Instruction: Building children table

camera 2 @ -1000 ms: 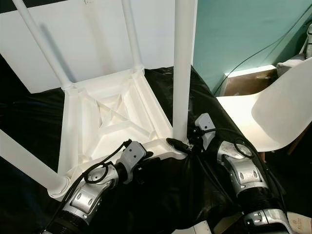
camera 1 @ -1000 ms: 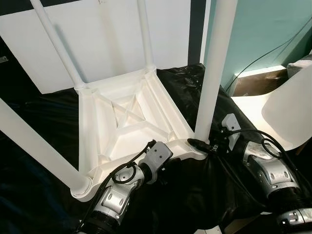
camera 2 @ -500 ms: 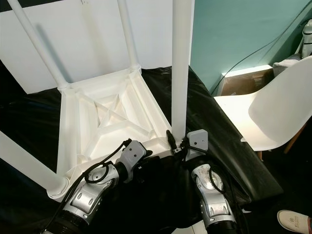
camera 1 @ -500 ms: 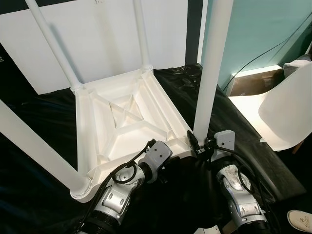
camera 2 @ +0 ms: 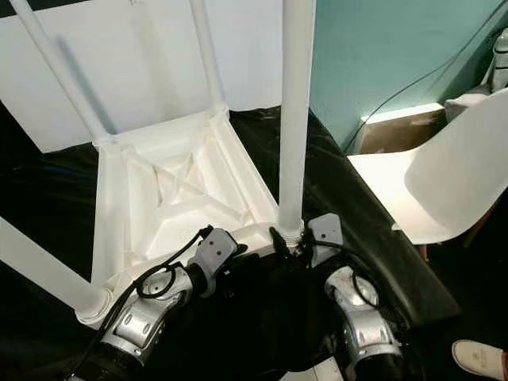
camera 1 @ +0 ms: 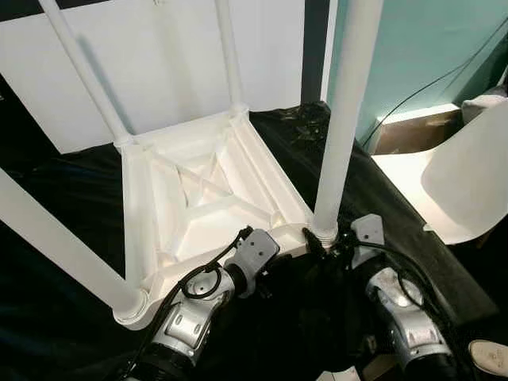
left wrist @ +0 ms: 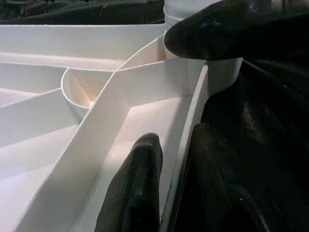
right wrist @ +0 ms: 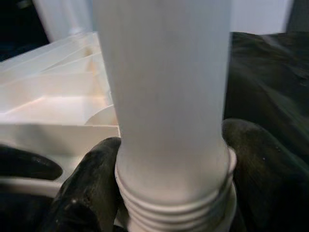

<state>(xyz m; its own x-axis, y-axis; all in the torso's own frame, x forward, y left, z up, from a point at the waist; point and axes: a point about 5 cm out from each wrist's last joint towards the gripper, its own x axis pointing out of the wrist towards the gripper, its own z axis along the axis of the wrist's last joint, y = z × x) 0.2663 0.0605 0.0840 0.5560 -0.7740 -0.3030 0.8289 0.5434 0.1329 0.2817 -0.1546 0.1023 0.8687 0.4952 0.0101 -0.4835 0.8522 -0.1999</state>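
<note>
The white children's table (camera 1: pixel 210 202) lies upside down on a black sheet (camera 1: pixel 71 317), its ribbed underside facing up. Four white legs stand on its corners; the near-right leg (camera 1: pixel 343 119) rises upright from the corner socket nearest the robot's right arm.

Right gripper (right wrist: pixel 169 179): positioned at the base of the near-right leg, just above the socket. The jaws are clamped on the leg, one black finger (right wrist: pixel 89 186) on each side of it. The leg's exposed screw threads are visible at the jaw line in the right wrist view.

Left gripper (left wrist: pixel 176 179): positioned at the near edge of the tabletop, beside the same corner. The jaws are closed on the table's rim wall, with one finger (left wrist: pixel 137 188) inside the frame and the other outside it, against the black sheet.

A white panel (camera 1: pixel 159 63) stands behind the table. A white chair (camera 2: pixel 444 175) is to the robot's right, beside a teal wall (camera 2: pixel 381 48).
</note>
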